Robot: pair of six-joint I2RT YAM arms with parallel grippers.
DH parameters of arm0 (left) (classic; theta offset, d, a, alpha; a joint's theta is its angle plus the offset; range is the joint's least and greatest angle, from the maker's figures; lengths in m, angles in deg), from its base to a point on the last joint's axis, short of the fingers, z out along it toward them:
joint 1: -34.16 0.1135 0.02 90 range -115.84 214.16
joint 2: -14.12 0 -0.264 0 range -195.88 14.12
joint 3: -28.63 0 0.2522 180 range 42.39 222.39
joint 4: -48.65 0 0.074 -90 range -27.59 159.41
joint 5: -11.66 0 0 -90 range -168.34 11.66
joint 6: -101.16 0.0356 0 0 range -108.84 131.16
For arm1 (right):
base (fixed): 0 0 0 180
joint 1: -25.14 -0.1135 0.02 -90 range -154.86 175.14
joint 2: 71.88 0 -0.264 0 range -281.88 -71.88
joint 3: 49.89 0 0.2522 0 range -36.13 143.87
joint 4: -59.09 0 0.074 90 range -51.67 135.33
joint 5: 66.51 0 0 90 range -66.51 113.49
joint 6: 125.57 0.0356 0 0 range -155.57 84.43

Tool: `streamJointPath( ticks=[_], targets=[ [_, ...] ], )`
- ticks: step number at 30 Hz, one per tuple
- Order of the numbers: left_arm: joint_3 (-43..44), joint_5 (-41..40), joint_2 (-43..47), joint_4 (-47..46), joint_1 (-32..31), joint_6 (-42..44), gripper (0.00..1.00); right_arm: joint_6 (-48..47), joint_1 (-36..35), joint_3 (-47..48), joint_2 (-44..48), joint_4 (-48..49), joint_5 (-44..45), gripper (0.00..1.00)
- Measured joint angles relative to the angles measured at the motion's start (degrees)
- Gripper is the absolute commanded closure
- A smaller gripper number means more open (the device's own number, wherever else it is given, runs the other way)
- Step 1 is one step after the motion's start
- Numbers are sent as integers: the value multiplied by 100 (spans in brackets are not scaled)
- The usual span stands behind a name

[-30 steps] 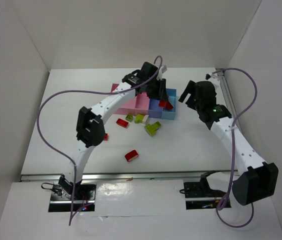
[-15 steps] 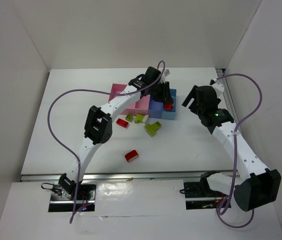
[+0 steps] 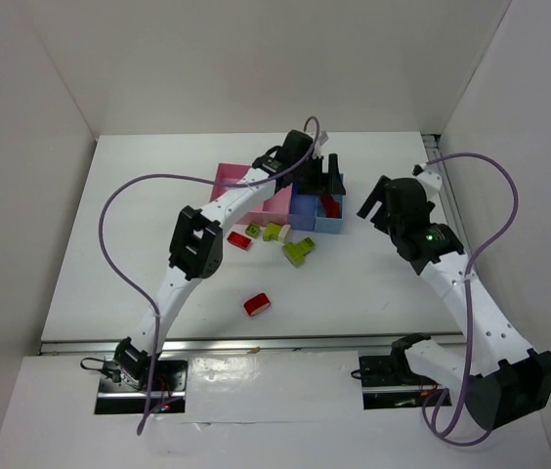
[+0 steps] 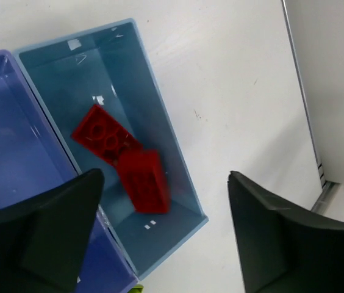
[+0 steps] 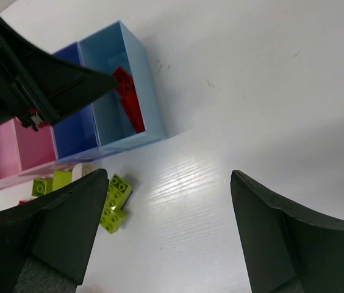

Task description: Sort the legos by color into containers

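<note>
The containers [image 3: 246, 186] stand in a row at mid-table: pink bins, a darker blue bin [image 4: 10, 146] and a light blue end bin [image 4: 160, 131]. Two red legos [image 4: 143, 180] lie loose in the light blue bin. My left gripper [image 4: 164, 183] hovers open over that bin and holds nothing. Loose on the table in front of the bins are a red lego [image 3: 238, 239], small yellow-green legos [image 3: 273, 232], a yellow-green cluster [image 3: 299, 251] and another red lego [image 3: 257, 305]. My right gripper [image 5: 167, 183] hangs open and empty over bare table, right of the bins.
White walls close the table on three sides. A metal rail [image 3: 256, 345] runs along the near edge. Purple cables [image 3: 109, 234] loop from both arms. The left arm [image 3: 197, 244] reaches across above the loose legos.
The left gripper has opened over the light blue bin, and the red lego it carried now lies inside. The right arm has drifted slightly right and nearer.
</note>
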Motion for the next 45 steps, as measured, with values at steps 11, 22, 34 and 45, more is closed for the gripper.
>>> streamJointPath(
  ticks=[11,22,34,45],
  targets=[
    [-802,11,1464,240,214,136,3,-516,-1475,-55,-393,111,-162,12],
    [-3880,-1624,4861,931,1333,116,0,-1462,-3799,129,-2122,562,-997,9],
    [-6671,-2310,5869,1923,2096,0,0,-2717,-4741,946,-3733,588,-2076,6],
    [-6730,-2203,6063,1941,2168,15,0,-3456,-4782,1117,-3910,31,-1650,5]
  ],
)
